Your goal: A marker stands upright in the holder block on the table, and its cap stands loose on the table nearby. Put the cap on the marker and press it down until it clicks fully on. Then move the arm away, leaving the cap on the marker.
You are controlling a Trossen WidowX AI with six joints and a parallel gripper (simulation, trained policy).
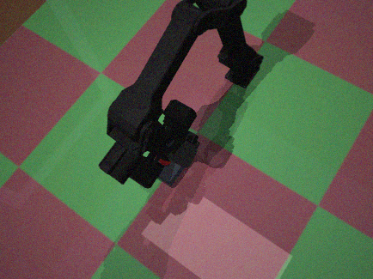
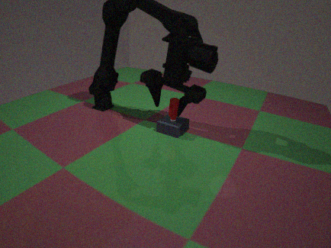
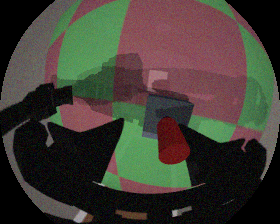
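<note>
Near the arm's right finger, your smooth, round red cap (image 1: 164, 162) (image 2: 174, 108) (image 3: 173, 142) stands over 1 boxy slate-gray block (image 1: 171, 174) (image 2: 172, 127) (image 3: 168, 112); your black gripper (image 1: 172, 162) (image 2: 168, 110) (image 3: 151, 124) is wide.

Top cam looks steeply down from above the arm (image 1: 156, 62) (image 2: 152, 11), fairly close; exterior cam sits farther off, low to one side, facing across the checkered floor (image 1: 275, 109) (image 2: 152, 173) (image 3: 180, 35). Wrist cam is closest, wide round view past the gripper fingers to the holder block (image 1: 171, 173) (image 2: 171, 127) (image 3: 167, 112), shared by all three.
</note>
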